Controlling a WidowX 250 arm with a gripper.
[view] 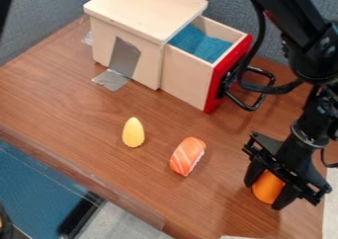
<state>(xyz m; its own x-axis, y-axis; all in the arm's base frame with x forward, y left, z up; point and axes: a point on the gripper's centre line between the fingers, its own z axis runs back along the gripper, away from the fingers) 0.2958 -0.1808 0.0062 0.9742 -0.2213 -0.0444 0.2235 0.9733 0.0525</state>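
That orange thing (pixel 268 185) sits pinched by the black gripper (pixel 265 193), fingers either side, near toy sushi (pixel 188 156); even, centred pressure should steady it

The pincer (pixel 267 193) straddles an orange object (pixel 269 186), possibly a cup, beside toy sushi (pixel 188 157).

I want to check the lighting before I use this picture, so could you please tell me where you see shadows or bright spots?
Camera view: soft light, with a faint shadow beside the sushi; same view: the table looks darker near the gripper and the orange object between its fingers; also there, small pale glints on the black arm.
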